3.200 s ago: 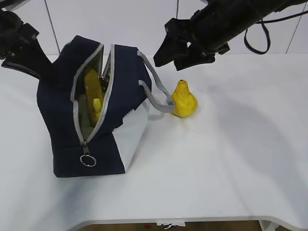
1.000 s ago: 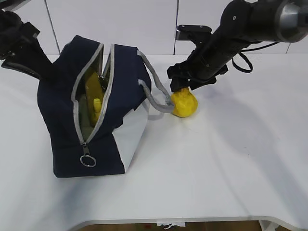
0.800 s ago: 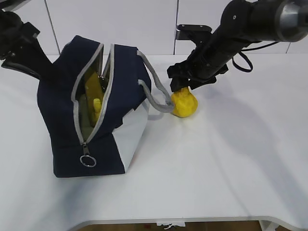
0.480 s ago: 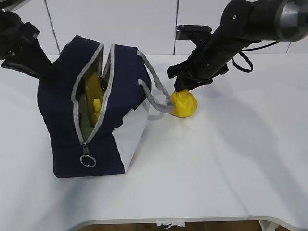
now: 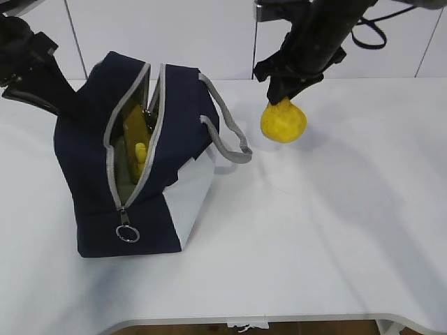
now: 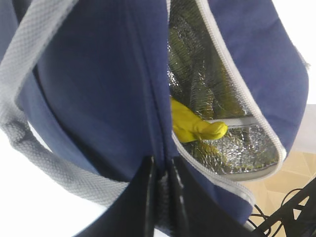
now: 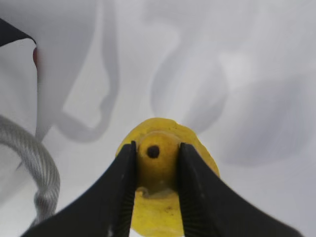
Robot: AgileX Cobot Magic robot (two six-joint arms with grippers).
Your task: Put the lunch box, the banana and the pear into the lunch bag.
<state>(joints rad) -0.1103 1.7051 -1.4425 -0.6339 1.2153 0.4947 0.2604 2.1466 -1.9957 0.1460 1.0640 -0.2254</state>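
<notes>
The pear [image 5: 283, 123] hung clear of the table, pinched at its narrow top by the right gripper [image 7: 154, 170], whose two black fingers [image 7: 123, 192] pressed against either side of the neck around the dark stem. It sat to the right of the lunch bag [image 5: 91, 139], just beyond the grey webbing handle [image 5: 227, 132]. The bag stood with its zipper parted, and the banana [image 6: 195, 127] showed inside against the silver foil lining; the lunch box could not be made out for certain. The left gripper [image 6: 160, 182] was clamped on a fold of the bag's navy fabric at the opening, holding the mouth wide. By the look of it, the pear was the last item, in mid-carry. The next move would call for bringing it leftward over the handle, centring it above the gap between the zipper edges, and lowering before letting go. The table [image 5: 335, 237] was plain white, with pale wall panels [image 5: 174, 35] behind
</notes>
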